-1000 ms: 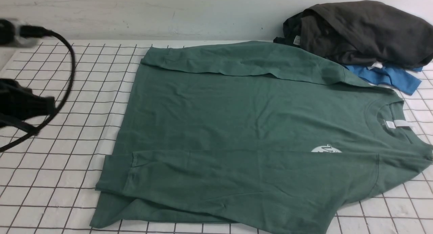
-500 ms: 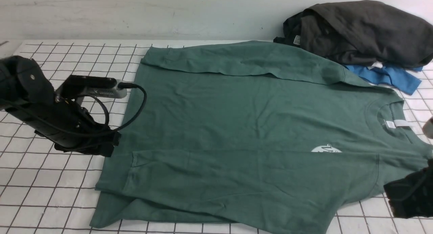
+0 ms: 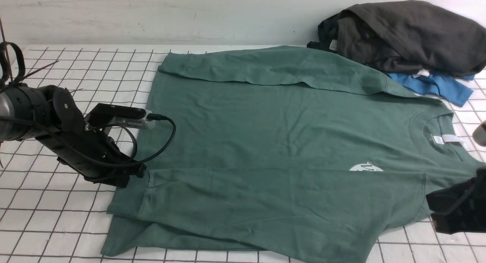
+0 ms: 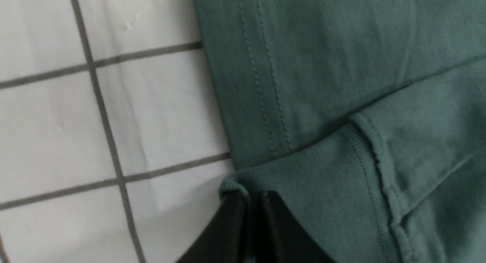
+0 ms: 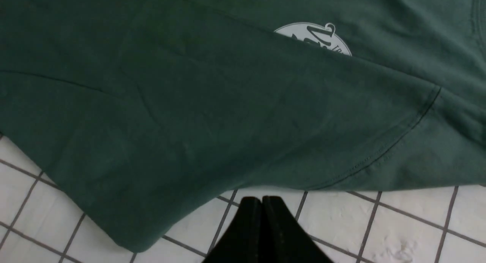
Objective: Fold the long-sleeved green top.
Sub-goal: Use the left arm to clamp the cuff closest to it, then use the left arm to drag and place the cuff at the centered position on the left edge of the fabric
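Top [image 3: 265,133], one green (cuff pinched by left gripper [image 4: 248,196]); right gripper [image 5: 262,200] closed.

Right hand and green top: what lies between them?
Only bare gridded cloth lies between the right hand and green top, per the right wrist view.

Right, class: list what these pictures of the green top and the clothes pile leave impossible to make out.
- Chest logo: lower part hidden under the folded sleeve, front and right wrist views.
- Neck label print: too small, front view.
- Blue garment: mostly buried under the dark grey garments, front view.
- Right arm: mostly cut off by the front view's edge.
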Robot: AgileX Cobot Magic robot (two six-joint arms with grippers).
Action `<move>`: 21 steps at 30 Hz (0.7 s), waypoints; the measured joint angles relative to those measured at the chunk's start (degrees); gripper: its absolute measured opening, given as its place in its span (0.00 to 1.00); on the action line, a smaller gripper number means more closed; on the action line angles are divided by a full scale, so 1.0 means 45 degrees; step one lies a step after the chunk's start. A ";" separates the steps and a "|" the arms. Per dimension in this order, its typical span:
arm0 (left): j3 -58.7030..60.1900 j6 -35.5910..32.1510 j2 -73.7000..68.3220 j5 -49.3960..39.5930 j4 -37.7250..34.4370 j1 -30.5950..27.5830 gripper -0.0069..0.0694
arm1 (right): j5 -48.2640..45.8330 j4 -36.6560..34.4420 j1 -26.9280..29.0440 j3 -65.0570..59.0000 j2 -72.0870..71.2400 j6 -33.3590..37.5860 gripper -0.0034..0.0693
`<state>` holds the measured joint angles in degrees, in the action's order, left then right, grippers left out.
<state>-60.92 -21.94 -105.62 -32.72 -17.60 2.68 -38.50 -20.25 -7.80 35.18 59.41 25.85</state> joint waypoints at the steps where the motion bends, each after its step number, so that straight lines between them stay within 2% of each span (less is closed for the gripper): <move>1: -0.0088 -0.0104 0.0057 -0.0023 0.0000 0.0021 0.10 | 0.0000 0.0000 0.0000 0.0000 0.0000 0.0000 0.03; 7: -0.1383 -0.0923 0.1254 0.0000 -0.0006 0.0695 0.08 | 0.0014 0.0000 0.0000 0.0000 0.0000 0.0000 0.03; 11: -0.2437 -0.1225 0.1472 0.0795 -0.0135 0.1024 0.08 | 0.0130 0.0000 0.0000 0.0000 0.0000 0.0000 0.03; 17: -0.3630 -0.1248 0.0180 0.3051 -0.0136 0.0886 0.08 | 0.0185 0.0000 0.0000 0.0000 0.0000 0.0000 0.03; 21: -0.4882 -0.1226 -0.1242 0.3293 -0.0191 0.0831 0.08 | 0.0185 -0.0042 0.0000 0.0000 0.0000 0.0006 0.03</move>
<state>-82.89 -27.46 -111.21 -17.90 -18.46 6.42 -37.66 -20.44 -7.80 35.18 59.41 25.88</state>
